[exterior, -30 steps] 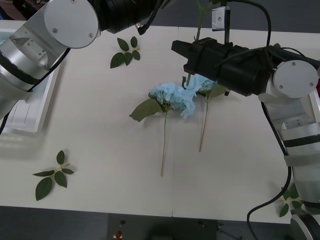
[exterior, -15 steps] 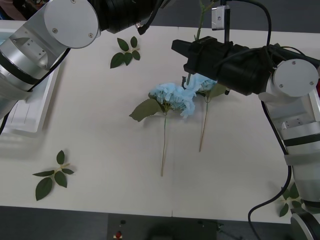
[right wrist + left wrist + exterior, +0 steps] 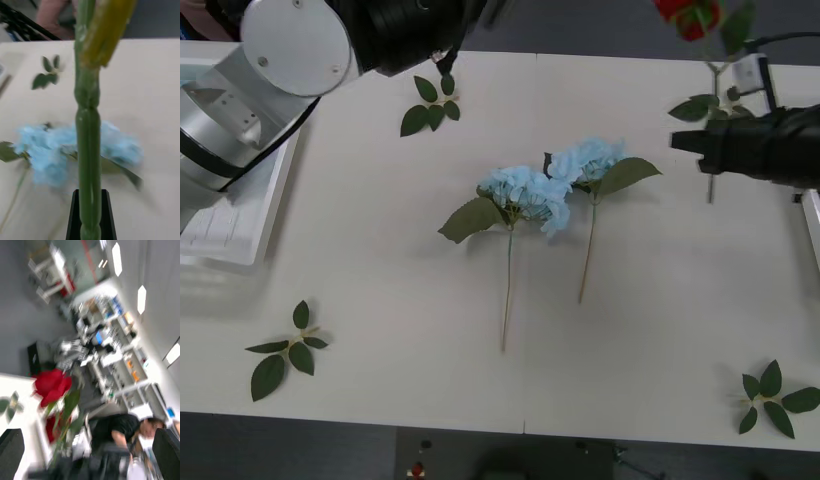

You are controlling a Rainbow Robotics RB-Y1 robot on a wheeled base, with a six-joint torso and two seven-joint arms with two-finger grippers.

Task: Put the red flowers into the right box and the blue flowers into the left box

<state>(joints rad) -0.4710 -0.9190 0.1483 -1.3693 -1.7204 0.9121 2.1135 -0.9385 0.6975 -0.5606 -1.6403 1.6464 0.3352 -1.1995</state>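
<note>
Red rose head stands above the table's far right corner in the front view, its stem clamped upright in the right gripper, whose wrist view shows that stem close up over the two blue flowers lying mid-table. The left box sits at the left edge. The left arm reaches across the far left corner, its black fingers spread wide.

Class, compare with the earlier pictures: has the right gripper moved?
Yes. The right gripper, shut on a red flower, has swung rightward off the blue flowers, toward the table's right edge.
</note>
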